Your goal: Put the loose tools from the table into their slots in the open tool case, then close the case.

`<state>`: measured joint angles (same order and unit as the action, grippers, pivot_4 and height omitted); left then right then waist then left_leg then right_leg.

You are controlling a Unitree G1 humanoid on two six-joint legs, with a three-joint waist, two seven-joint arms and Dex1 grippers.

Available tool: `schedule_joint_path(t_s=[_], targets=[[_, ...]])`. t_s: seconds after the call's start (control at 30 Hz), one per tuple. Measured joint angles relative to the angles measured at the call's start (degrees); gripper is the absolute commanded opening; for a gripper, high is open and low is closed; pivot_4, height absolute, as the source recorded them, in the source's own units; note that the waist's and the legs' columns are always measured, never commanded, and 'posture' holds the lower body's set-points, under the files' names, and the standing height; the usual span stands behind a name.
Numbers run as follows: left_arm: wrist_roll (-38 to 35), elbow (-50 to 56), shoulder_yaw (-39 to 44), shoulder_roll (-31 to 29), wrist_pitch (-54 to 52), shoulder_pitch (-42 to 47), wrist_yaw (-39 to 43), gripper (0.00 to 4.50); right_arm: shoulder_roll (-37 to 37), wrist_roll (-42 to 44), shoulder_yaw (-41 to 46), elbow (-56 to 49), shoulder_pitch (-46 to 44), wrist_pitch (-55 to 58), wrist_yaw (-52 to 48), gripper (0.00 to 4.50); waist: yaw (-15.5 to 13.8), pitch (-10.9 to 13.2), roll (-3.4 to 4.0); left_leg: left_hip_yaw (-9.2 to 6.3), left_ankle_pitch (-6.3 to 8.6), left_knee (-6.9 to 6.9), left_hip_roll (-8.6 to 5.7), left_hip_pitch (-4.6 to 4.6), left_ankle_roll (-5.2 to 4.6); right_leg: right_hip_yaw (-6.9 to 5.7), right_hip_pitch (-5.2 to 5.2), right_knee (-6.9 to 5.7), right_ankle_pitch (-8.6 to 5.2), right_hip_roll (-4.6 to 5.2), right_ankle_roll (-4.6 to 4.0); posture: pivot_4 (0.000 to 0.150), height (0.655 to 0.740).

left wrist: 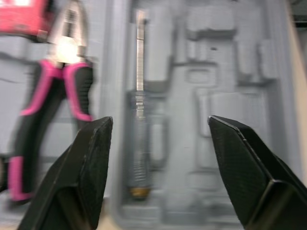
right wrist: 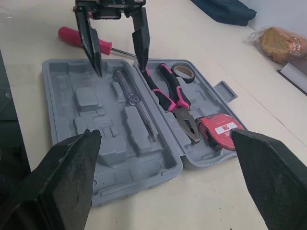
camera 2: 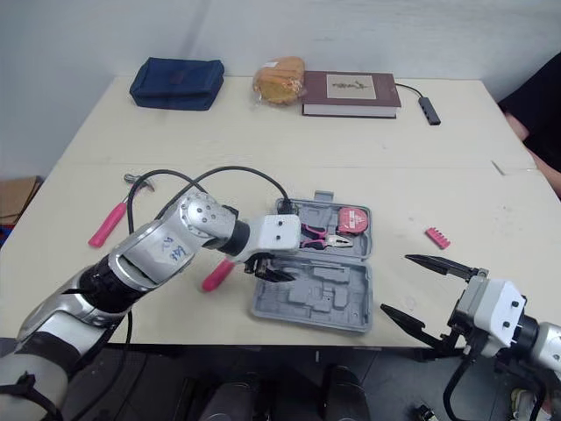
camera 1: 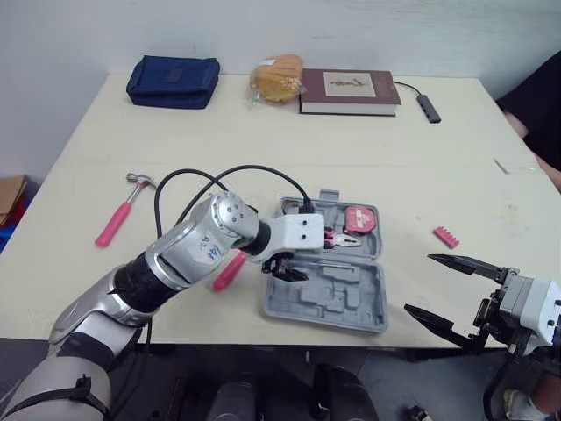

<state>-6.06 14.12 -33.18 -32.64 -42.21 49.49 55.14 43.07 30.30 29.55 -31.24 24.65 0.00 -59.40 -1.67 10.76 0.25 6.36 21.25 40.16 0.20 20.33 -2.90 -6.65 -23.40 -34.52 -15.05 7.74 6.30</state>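
Left claw [right wrist: 121, 69] hovers spread wide over the open tool case [camera 1: 351, 307] (nothing pinched), so I'd guess the clear-handled screwdriver inside it gets grabbed next.

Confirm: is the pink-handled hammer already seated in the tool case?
No, the hammer lies on the bare table, apart from the open tool case, off to its left.

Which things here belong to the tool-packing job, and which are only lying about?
Job: tool case, pliers and tape measure inside it, loose hammer, screwdriver, pink bit holder.
Lying about: blue pouch, bagged bread, book, adapter.
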Motion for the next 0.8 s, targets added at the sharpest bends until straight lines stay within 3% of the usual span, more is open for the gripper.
schedule_joint_path(t_s=[0.2, 0.47, 0.8], targets=[[-4.66, -9.05, 8.68, 7.45, 17.67, -8.36, 0.67, 0.05, -1.03, -0.43, -0.04, 0.08, 0.83, -0.07, 0.00, 4.50, 0.14, 0.00, 0.00, -0.01, 0.00, 0.06, 0.00, 0.01, -0.01, -0.04, -0.01, -0.09, 0.00, 0.02, 0.00, 0.150, 0.7400], [-2.90, -19.25, 10.68, 11.42, 25.93, -13.95, -0.64, 0.05, -1.64, -1.40, -0.04, 0.19, 1.01, -0.21, 0.08, 4.50, 0.01, -0.01, 0.01, 0.03, 0.01, 0.05, -0.03, -0.02, -0.03, -0.19, -0.01, -0.09, 0.01, 0.03, 0.01, 0.150, 0.7400], [0.40, -19.71, 10.00, 11.51, 24.66, -13.95, -0.65, 0.05, -2.69, -2.01, -0.04, 0.36, 1.32, -1.25, 0.08, 4.50, 0.10, -0.02, 0.01, 0.03, 0.02, 0.04, -0.04, -0.04, -0.05, -0.20, 0.00, -0.10, 0.01, 0.06, 0.01, 0.150, 0.7400]])
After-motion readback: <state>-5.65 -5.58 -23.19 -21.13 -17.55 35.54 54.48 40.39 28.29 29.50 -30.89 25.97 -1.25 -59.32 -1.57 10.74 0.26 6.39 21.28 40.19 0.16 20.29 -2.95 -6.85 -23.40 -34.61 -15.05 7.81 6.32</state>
